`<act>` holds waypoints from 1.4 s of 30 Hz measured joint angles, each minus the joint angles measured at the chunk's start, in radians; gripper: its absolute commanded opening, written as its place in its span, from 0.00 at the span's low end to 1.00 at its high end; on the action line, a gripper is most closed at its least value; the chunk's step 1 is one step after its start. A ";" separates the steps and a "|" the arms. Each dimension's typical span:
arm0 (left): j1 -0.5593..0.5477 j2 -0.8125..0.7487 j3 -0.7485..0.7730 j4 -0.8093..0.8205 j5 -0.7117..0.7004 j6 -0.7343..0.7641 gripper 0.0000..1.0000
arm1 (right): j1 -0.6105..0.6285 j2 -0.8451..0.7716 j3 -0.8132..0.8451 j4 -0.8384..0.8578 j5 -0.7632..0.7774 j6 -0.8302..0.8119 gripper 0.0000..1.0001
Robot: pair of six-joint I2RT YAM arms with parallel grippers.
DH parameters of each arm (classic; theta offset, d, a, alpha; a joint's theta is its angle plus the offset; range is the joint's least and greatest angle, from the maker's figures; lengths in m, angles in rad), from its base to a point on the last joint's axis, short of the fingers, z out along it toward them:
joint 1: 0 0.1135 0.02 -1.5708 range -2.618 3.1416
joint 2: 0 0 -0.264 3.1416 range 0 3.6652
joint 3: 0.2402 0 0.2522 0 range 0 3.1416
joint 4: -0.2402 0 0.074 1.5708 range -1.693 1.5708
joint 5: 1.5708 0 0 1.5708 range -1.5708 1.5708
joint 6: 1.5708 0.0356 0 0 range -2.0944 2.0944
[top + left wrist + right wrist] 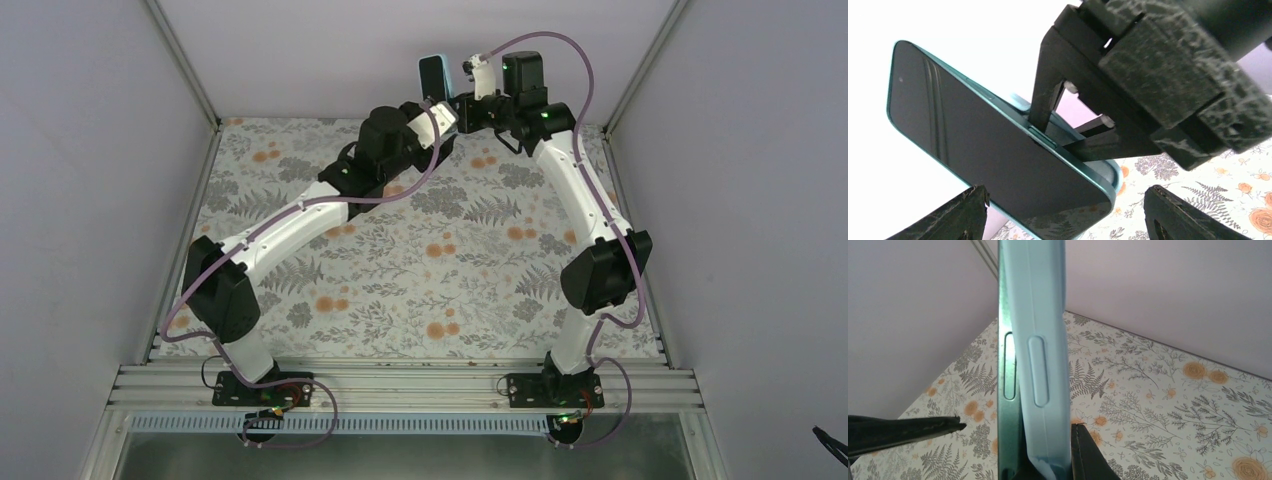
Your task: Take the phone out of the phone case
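The phone, with a dark screen and a teal frame, is held in the air at the far back. Its light blue case is peeled away from the phone's edge at the lower end and still hugs it higher up. My right gripper is shut on the case's back wall, with one finger between phone and case. It shows as a black block in the left wrist view. My left gripper is open, its fingers standing on either side of the phone's lower corner.
The floral tablecloth lies below both raised arms. Grey walls and metal posts close in the back and sides. One left finger reaches into the right wrist view from the left, clear of the phone.
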 measured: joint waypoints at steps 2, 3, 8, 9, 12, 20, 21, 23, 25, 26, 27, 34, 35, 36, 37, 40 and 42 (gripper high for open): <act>0.005 0.000 0.000 0.000 -0.003 0.000 0.77 | 0.000 0.000 0.000 0.000 0.000 0.000 0.03; 0.006 0.000 0.000 0.000 -0.006 0.000 0.77 | 0.000 0.000 0.000 0.000 0.000 0.000 0.03; 0.007 0.005 0.000 0.001 -0.034 -0.003 0.77 | 0.005 0.000 0.000 0.000 0.000 0.000 0.03; 0.007 0.006 0.000 0.001 -0.037 -0.005 0.77 | 0.006 0.000 0.000 0.000 0.000 0.000 0.03; 0.007 0.012 0.000 0.000 -0.040 -0.011 0.77 | 0.011 -0.001 0.000 0.000 0.000 0.000 0.03; 0.007 0.014 0.000 -0.001 -0.043 -0.020 0.76 | 0.014 -0.003 -0.004 0.007 0.000 0.000 0.03; 0.007 0.014 0.000 0.000 -0.047 -0.022 0.76 | 0.014 -0.004 -0.009 0.010 0.000 0.000 0.03; 0.007 0.014 0.000 0.005 -0.064 -0.022 0.75 | 0.014 -0.008 -0.015 0.010 0.000 0.000 0.03; 0.005 0.014 0.000 0.011 -0.089 -0.021 0.74 | 0.014 -0.008 -0.015 0.020 0.000 0.000 0.03; 0.001 0.016 0.000 0.019 -0.107 -0.021 0.75 | 0.014 -0.008 -0.015 0.027 0.000 0.001 0.03; -0.003 0.018 -0.003 0.033 -0.128 -0.019 0.75 | 0.014 -0.008 -0.015 0.039 0.000 0.003 0.03; -0.039 0.029 -0.077 0.227 -0.307 0.063 0.75 | 0.029 -0.008 -0.014 0.090 -0.001 0.027 0.03; -0.045 0.029 -0.089 0.256 -0.332 0.082 0.75 | 0.032 -0.008 -0.014 0.093 0.002 0.027 0.03; -0.053 0.029 -0.110 0.305 -0.362 0.108 0.75 | 0.033 -0.008 -0.014 0.101 0.003 0.028 0.03; -0.062 0.029 -0.142 0.379 -0.397 0.143 0.74 | 0.033 -0.008 -0.014 0.105 0.000 0.029 0.03; -0.078 0.031 -0.242 0.613 -0.476 0.261 0.73 | 0.039 -0.008 -0.015 0.113 -0.024 0.039 0.03; -0.082 0.050 -0.309 0.824 -0.518 0.377 0.71 | 0.044 -0.008 -0.016 0.119 -0.054 0.047 0.03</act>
